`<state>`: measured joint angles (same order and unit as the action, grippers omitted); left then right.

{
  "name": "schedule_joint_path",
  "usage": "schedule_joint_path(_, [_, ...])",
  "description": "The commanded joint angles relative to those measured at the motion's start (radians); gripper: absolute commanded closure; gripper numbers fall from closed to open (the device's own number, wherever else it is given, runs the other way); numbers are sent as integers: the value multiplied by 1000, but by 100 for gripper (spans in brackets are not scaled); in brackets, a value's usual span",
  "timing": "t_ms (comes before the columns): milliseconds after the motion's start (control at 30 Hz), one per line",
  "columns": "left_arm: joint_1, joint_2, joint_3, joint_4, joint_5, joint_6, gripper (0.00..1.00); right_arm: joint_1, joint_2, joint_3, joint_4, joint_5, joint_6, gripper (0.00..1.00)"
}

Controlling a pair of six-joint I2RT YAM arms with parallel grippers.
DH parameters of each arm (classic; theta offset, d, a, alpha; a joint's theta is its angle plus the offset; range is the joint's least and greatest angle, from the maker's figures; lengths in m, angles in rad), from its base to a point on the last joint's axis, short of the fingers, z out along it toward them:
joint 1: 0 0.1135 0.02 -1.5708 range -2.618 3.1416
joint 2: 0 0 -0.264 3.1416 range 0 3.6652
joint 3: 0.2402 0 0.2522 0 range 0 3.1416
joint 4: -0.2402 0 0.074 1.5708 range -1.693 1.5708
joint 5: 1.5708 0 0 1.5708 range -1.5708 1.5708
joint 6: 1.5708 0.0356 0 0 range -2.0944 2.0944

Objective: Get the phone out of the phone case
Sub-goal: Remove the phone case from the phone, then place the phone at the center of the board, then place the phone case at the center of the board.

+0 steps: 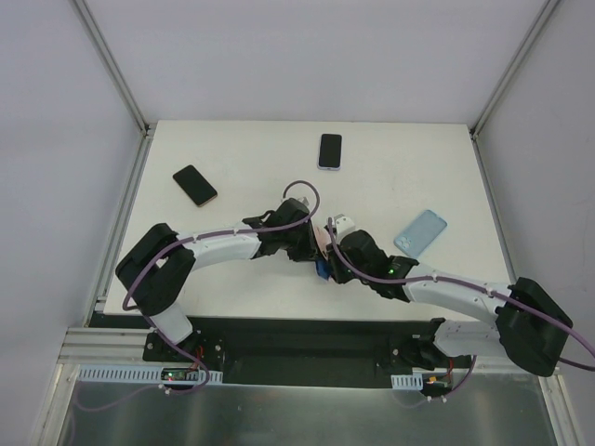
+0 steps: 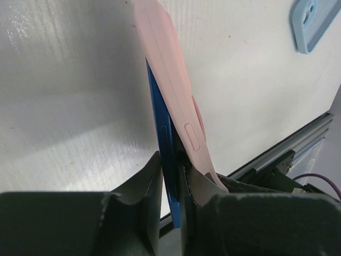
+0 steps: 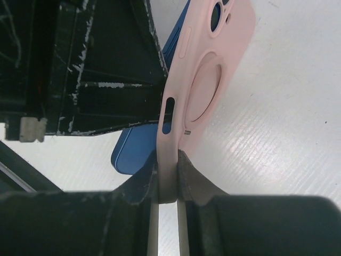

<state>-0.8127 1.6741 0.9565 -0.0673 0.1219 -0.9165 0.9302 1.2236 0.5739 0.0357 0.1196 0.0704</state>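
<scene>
counter, middle, toward the near edge: i have both arms meeting over one handset. my left tool pinches the blue phone by its edge, while my right tool pinches the rim of the pink case, peeled partly off the phone. a light blue case lies near the right edge, a dark phone toward the far left corner, another phone near the far edge.
</scene>
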Motion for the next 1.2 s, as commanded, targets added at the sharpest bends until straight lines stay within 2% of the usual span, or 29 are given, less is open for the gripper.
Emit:
schedule_joint_path(0, [44, -10, -68, -236, -171, 151, 100, -14, -102, 57, -123, 143, -89, 99])
schedule_joint_path(267, [55, -19, -78, -239, -139, 159, 100, -14, -151, 50, -194, 247, -90, 99])
schedule_joint_path(600, [60, -68, -78, -241, -125, 154, 100, -16, -176, 27, -158, 222, -73, 99])
schedule_joint_path(700, [61, -111, -64, -244, -96, 157, 100, -34, -187, 27, -163, 227, -17, 99])
schedule_joint_path(1000, [141, -226, 42, -347, -102, 229, 100, -278, -260, 0, -169, 25, 120, 99])
schedule_joint_path(1167, [191, -217, 134, -443, -267, 332, 100, -418, -271, 1, -158, -81, 170, 99])
